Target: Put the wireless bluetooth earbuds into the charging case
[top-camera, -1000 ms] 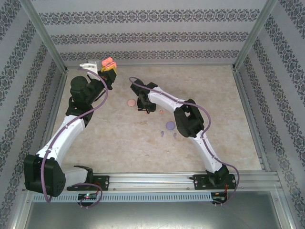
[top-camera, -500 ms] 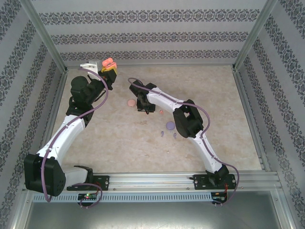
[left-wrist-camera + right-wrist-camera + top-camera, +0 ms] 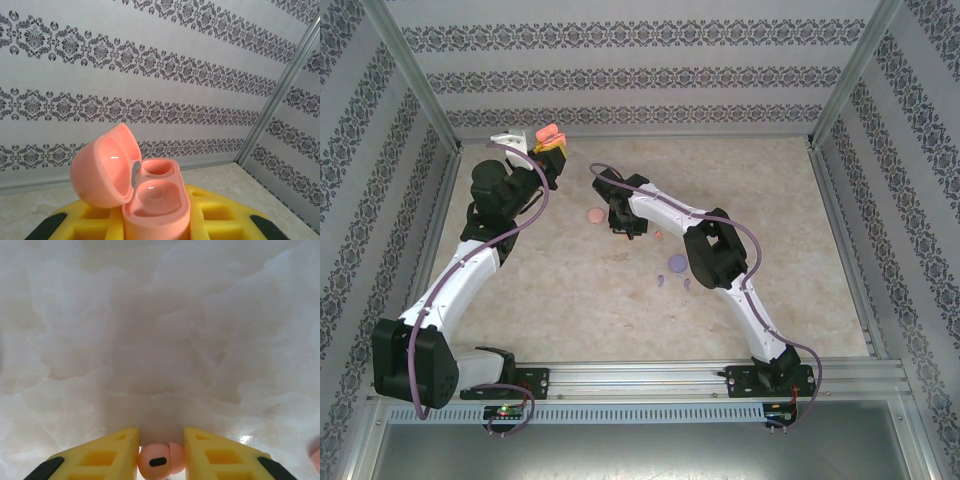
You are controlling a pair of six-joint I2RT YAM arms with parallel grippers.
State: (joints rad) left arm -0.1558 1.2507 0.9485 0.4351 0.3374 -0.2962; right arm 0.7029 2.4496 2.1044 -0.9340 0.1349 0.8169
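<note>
The left wrist view makes plain what the top view blurs to a pink speck at eleven o'clock high above the table (image 3: 570,290): the left gripper (image 3: 550,152) is clamped tight on the salmon charging case (image 3: 155,200), whose lid (image 3: 102,167) is swung open toward nine o'clock beside two round wells. In the right wrist view, the right gripper (image 3: 161,440) is narrowed onto a salmon earbud (image 3: 160,461) with a dark oval mark, both yellow fingers (image 3: 107,452) seemingly touching it, low over the table

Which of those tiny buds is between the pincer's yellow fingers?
A salmon-pink bud, pinched in the right pincer. Another pink bud and two purple buds lie loose on the table nearby.
</note>
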